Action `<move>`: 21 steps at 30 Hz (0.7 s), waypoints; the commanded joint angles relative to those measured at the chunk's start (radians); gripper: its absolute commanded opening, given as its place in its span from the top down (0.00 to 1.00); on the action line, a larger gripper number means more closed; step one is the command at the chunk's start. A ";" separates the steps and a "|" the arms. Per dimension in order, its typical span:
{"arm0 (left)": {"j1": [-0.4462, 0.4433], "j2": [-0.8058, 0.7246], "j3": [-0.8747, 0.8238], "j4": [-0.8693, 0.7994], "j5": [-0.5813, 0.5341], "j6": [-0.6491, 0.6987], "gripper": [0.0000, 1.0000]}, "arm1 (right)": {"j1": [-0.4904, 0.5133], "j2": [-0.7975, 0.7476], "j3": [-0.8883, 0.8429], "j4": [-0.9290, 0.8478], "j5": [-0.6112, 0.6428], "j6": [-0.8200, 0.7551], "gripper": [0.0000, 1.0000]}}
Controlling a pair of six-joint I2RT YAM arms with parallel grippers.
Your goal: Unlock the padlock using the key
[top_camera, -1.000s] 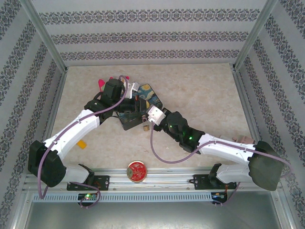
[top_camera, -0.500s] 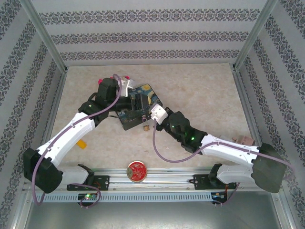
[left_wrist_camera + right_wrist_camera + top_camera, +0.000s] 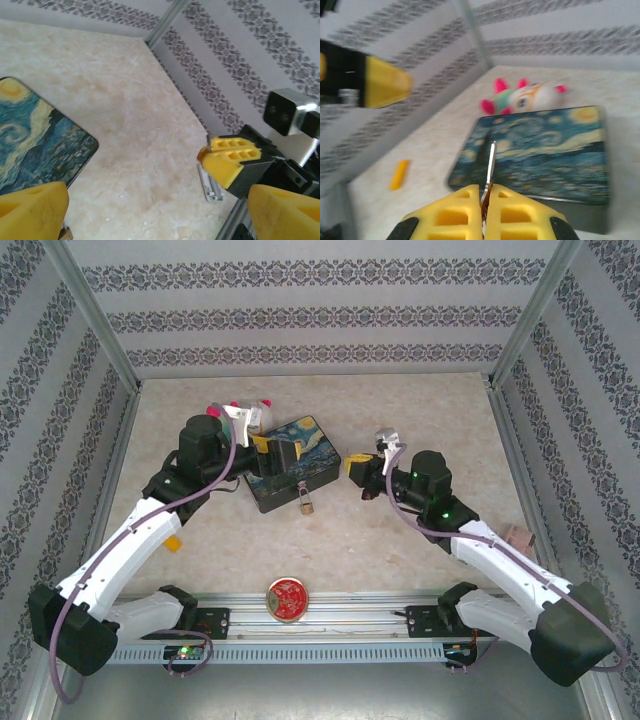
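Note:
The small brass padlock hangs at the front wall of the Starry Night tin, with no gripper touching it. My left gripper hovers over the tin's left part, its yellow fingers spread wide and nothing between them. My right gripper sits to the right of the tin, apart from the padlock. Its pads are shut on the silvery key, whose blade sticks out toward the tin. The left wrist view shows the right gripper facing it across bare table.
A round red tin lies by the near rail. An orange block rests left of the tin and shows as the orange block in the right wrist view. A plush toy lies behind the tin. Patterned walls enclose the table.
My left gripper opened and drew back to the left. My right gripper pulled away to the right from the padlock, still gripping the key. The padlock stayed at the tin's front.

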State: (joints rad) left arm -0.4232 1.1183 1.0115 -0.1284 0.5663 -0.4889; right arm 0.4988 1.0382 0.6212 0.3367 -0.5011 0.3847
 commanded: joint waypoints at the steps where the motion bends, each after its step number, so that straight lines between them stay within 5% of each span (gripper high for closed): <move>1: 0.009 0.032 0.016 0.122 0.177 0.059 0.09 | -0.011 0.030 0.014 0.086 -0.332 0.153 1.00; 5: 0.008 0.092 0.059 0.119 0.375 0.056 0.18 | -0.011 0.080 0.043 0.161 -0.446 0.216 1.00; 12: 0.009 0.116 0.081 -0.009 0.450 0.143 0.26 | 0.001 0.095 0.067 0.214 -0.510 0.256 1.00; 21: -0.003 0.158 0.053 0.142 0.558 0.061 0.46 | 0.024 0.105 0.081 0.222 -0.519 0.264 1.00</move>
State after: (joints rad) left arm -0.4236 1.2613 1.0603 -0.0738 1.0435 -0.4004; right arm 0.5072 1.1389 0.6720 0.5129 -0.9863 0.6388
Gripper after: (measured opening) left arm 0.546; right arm 0.056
